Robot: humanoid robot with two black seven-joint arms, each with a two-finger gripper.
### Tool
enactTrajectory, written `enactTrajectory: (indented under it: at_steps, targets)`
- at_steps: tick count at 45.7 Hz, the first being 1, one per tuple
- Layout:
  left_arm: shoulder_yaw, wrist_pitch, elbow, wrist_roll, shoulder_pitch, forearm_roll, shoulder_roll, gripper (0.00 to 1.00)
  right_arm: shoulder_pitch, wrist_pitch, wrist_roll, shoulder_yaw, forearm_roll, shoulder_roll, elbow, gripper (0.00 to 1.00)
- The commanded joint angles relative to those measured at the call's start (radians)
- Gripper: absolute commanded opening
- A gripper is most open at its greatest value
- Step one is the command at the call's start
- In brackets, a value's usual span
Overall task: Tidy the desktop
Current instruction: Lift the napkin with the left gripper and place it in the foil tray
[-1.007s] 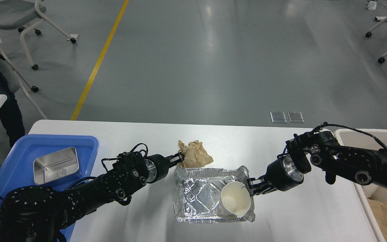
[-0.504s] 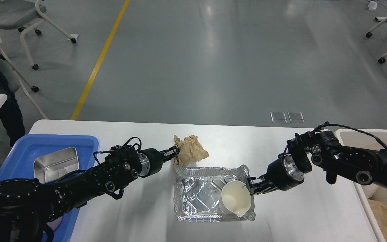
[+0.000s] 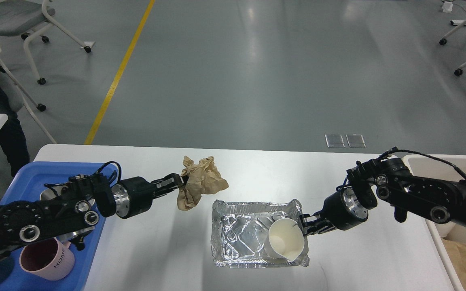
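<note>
Left gripper (image 3: 180,180) clenched on crumpled brown paper (image 3: 200,181) above the desktop (image 3: 156,250).
Right gripper (image 3: 306,227) grips the foil tray (image 3: 237,234) rim beside a paper cup (image 3: 284,241); blue tray (image 3: 95,171) left.

I see the counter (image 3: 144,258) as a wide, smooth, matte white rectangular top with rounded far corners. It lies flat and level, spanning nearly my whole view, its far edge against the grey floor (image 3: 257,72), its near part running out of view below.
</note>
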Motion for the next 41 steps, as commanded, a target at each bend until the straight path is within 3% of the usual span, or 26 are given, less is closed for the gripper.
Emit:
enactTrajectory:
  at_steps: [1,13,30,41]
  targets:
    - [0.000,-0.003,-0.103,-0.019,0.001,0.020,0.127,0.04,0.000,0.001,0.000,-0.003,-0.003,0.004,-0.002,0.00]
    - [-0.003,-0.052,-0.219,-0.041,-0.033,0.040,0.315,0.04,0.002,-0.001,0.000,-0.004,-0.004,0.006,-0.003,0.00]
    - [-0.002,-0.083,-0.312,-0.041,-0.073,0.040,0.365,0.05,0.002,-0.001,0.000,-0.006,-0.004,-0.001,-0.003,0.00]
    - [0.005,-0.086,-0.308,-0.038,-0.105,0.043,0.270,0.06,0.002,-0.001,0.000,-0.006,-0.006,0.006,-0.003,0.00]
